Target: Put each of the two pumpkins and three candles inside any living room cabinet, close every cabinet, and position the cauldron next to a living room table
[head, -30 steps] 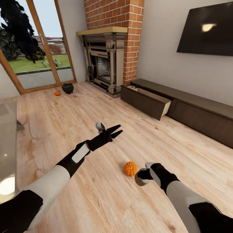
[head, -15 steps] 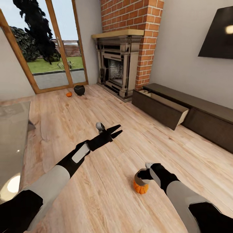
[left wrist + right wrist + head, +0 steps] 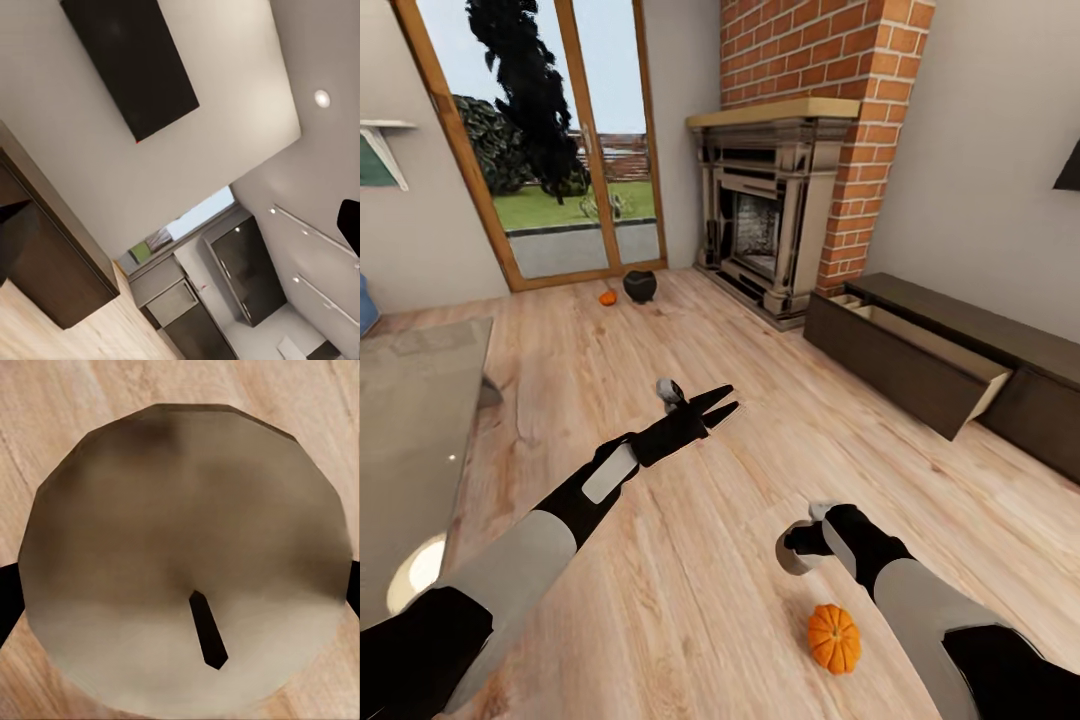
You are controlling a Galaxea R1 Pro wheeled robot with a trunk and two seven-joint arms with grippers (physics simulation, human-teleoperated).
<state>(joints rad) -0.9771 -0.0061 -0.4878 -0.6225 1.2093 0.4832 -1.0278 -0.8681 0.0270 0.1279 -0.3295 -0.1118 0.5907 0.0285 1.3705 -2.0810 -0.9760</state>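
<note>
My right tool (image 3: 797, 548) is clamped on a candle (image 3: 792, 549) — in the right wrist view the candle's (image 3: 187, 562) grey-beige top with its small dark wick sits square between the two dark fingers (image 3: 7, 596), with wood floor around it. In the head view that tool hangs low over the floor (image 3: 690, 560), near and right of centre. One pumpkin (image 3: 833, 638) lies on the floor nearer to me than the held candle and a little to its right, close to the right forearm but not touching the tool.

My left tool (image 3: 722, 404) reaches forward at centre with its two pointed fingers spread apart and nothing between them.

Far off, by the glass doors, the black cauldron (image 3: 639, 286) stands on the floor with the second pumpkin (image 3: 607, 297) just beside it on its left. The long dark cabinet (image 3: 960, 375) runs along the right wall — one drawer (image 3: 920, 355) is pulled out, showing pale insides. The pale-grey table (image 3: 410, 420) lies at the left edge, well apart from both tools.
</note>
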